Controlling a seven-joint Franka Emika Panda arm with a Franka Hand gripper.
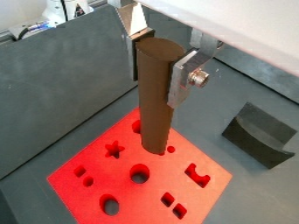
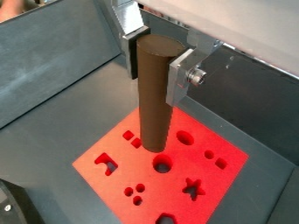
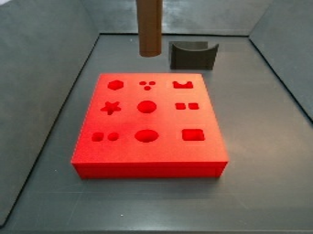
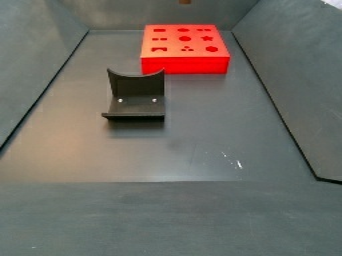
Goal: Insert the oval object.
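Misalignment is the main risk: the oval object (image 1: 155, 92) hangs upright above the red block (image 3: 149, 128), its lower end clear of the top face, and if its cross-section is turned against the oval hole (image 3: 145, 135) it would likely jam on the rim or slip in the grip. Which hole it sits over, the wrist views do not settle. Hand (image 2: 158, 52): 2 silver fingers (image 2: 181, 77) closed onto the peg's upper part, well above the surface (image 4: 174, 160).

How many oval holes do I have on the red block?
1, none hidden: the oval hole, middle of the red block's nearest row in a side view. The gripper holds the oval object above the block.
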